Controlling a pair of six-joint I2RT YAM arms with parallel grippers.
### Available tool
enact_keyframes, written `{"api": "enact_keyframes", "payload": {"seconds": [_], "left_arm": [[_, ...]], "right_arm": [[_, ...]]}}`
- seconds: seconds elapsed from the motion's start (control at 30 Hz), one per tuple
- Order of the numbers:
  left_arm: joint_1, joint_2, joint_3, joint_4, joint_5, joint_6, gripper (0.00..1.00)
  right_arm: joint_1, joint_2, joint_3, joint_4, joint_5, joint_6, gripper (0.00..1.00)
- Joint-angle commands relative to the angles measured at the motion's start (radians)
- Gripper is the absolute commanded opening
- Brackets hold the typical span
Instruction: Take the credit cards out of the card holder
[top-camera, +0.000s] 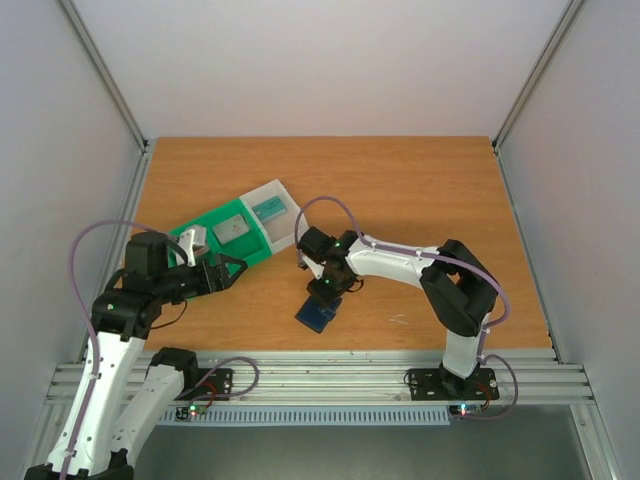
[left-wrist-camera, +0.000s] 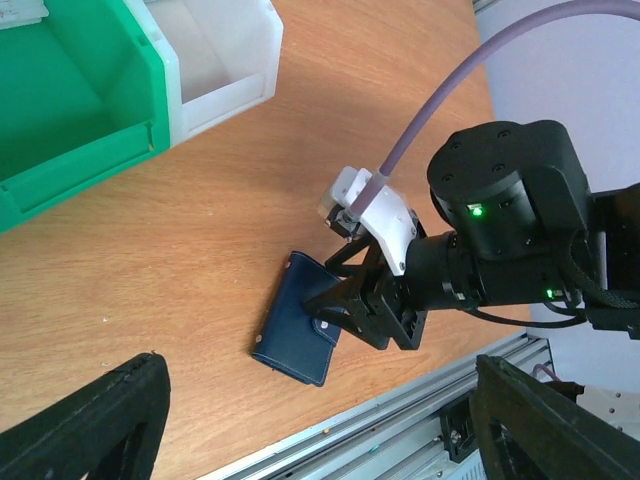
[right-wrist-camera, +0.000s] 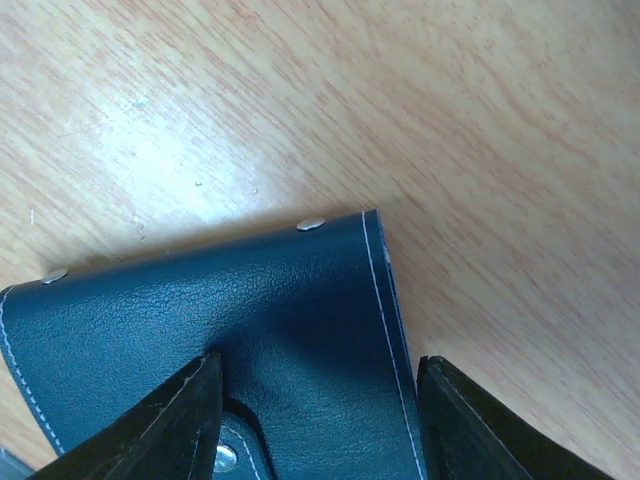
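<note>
Right pincer (right-wrist-camera: 318, 362) half open, tips lowered over card holder (left-wrist-camera: 292, 330), straddling clasp edge; contact unclear. Holder closed, flat on surface (top-camera: 420, 190) near front edge. Left pincer (top-camera: 232, 272) wide open, empty, near green tray (top-camera: 253, 252).

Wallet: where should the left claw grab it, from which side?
Likely the long edge opposite the tab, coming low from the left. The wallet lies flat and shut, and the right claw sits over its tab side, leaving that edge free; the left claw is open on that side.
</note>
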Motion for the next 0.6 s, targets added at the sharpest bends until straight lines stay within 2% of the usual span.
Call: {"api": "enact_keyframes", "payload": {"seconds": [0.0,0.13,0.3,0.57], "left_arm": [[-0.006,-0.007,-0.016,0.001,0.014,-0.007,0.82],[-0.006,-0.004,-0.026,0.011,0.03,-0.01,0.8],[-0.013,-0.006,-0.065,0.071,0.074,-0.051,0.76],[-0.096,0.004,-0.108,0.138,0.038,-0.11,0.74]], "right_arm": [[0.002,-0.073,-0.012,0.012,-0.019,0.022,0.54],[0.002,-0.157,-0.036,0.008,0.002,0.129,0.54],[-0.001,-0.248,-0.085,-0.034,0.096,0.345,0.56],[-0.043,-0.415,-0.232,0.027,0.066,0.665,0.57]]}}
